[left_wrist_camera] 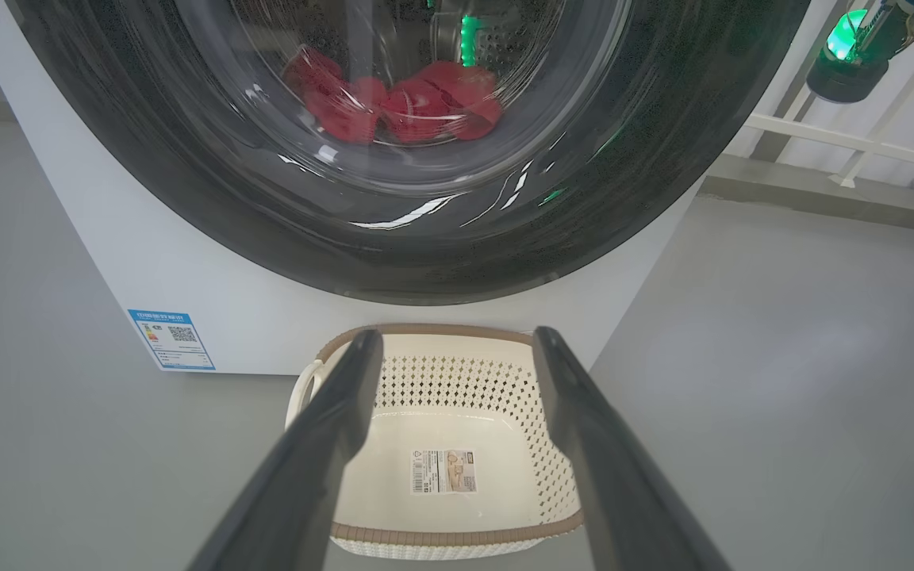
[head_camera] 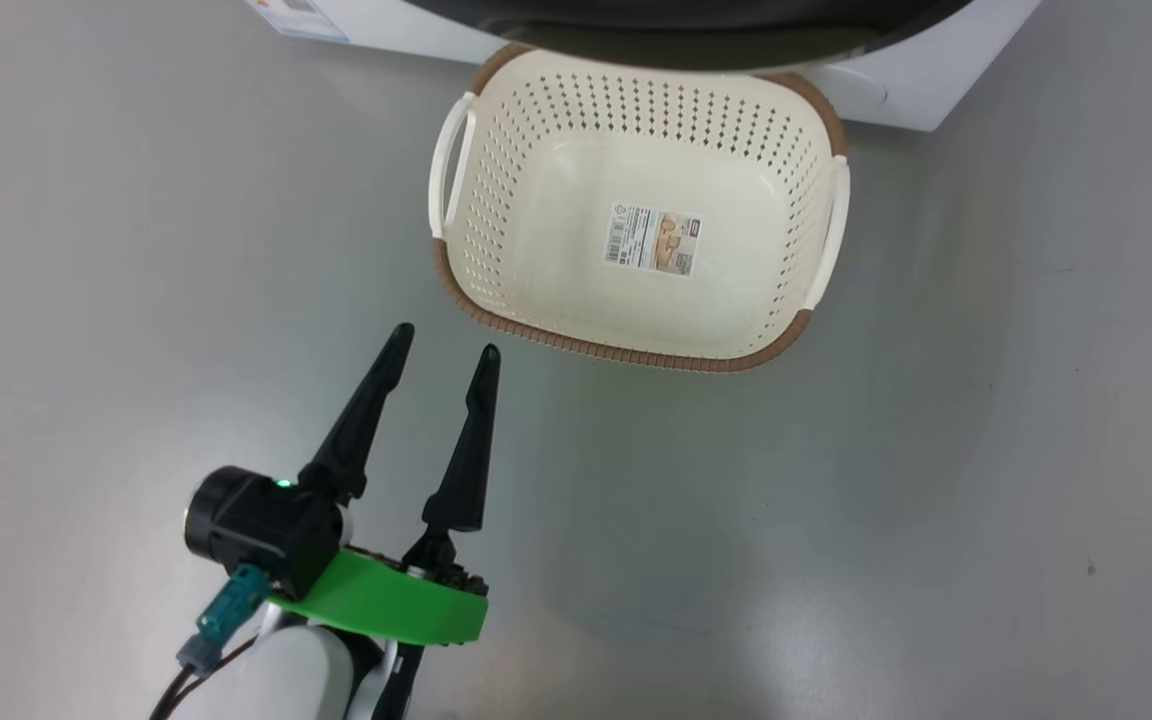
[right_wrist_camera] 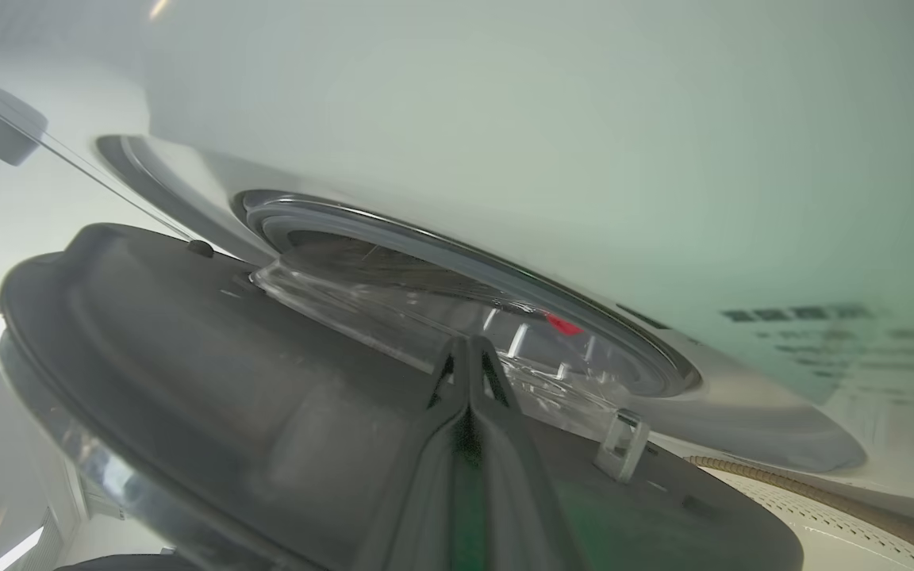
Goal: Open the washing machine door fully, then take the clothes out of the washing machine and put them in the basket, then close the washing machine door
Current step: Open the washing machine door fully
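Observation:
The washing machine (left_wrist_camera: 108,238) stands ahead, and bright red clothes (left_wrist_camera: 409,99) lie in the drum behind the glass of the washing machine door (left_wrist_camera: 393,254). In the right wrist view the door (right_wrist_camera: 187,357) stands ajar, its glass bowl partly out of the opening. My right gripper (right_wrist_camera: 469,342) is shut, its fingers lying against the door's inner side. On the floor in front of the machine sits the cream basket (head_camera: 636,350), with nothing in it. My left gripper (head_camera: 444,340) is open and holds nothing, well above the floor, short of the basket (left_wrist_camera: 457,531).
Grey floor spreads on all sides of the basket. A blue label (left_wrist_camera: 171,339) marks the machine's lower left corner. White railings (left_wrist_camera: 862,143) run along the wall to the machine's right, below my right arm's wrist (left_wrist_camera: 846,55).

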`<state>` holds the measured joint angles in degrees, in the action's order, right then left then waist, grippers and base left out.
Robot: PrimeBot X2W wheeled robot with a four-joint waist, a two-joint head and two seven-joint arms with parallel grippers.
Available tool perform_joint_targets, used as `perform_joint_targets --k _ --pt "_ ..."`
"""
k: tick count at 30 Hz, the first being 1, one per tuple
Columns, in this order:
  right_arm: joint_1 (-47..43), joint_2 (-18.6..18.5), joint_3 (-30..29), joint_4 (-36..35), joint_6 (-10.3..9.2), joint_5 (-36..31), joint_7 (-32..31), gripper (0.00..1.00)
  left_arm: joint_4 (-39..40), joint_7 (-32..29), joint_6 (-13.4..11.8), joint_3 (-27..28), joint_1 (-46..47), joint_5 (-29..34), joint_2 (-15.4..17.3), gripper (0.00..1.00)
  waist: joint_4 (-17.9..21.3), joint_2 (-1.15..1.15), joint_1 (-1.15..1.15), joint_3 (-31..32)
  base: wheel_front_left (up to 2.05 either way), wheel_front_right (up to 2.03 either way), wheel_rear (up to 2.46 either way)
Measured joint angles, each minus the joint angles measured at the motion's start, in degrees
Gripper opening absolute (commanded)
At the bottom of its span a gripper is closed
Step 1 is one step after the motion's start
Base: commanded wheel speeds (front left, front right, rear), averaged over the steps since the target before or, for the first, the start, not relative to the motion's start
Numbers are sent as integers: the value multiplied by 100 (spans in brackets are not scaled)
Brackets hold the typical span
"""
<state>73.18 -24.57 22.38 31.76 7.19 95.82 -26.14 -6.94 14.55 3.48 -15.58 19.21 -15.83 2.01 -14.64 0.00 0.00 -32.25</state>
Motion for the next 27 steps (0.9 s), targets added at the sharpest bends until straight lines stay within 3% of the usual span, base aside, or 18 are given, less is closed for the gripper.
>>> perform_joint_targets --k 27 --pt "-1621 438 103 -964 -14 -51 -723 0 -73 0 0 94 -396 74 2 100 177 0 0 963 0 0 0"
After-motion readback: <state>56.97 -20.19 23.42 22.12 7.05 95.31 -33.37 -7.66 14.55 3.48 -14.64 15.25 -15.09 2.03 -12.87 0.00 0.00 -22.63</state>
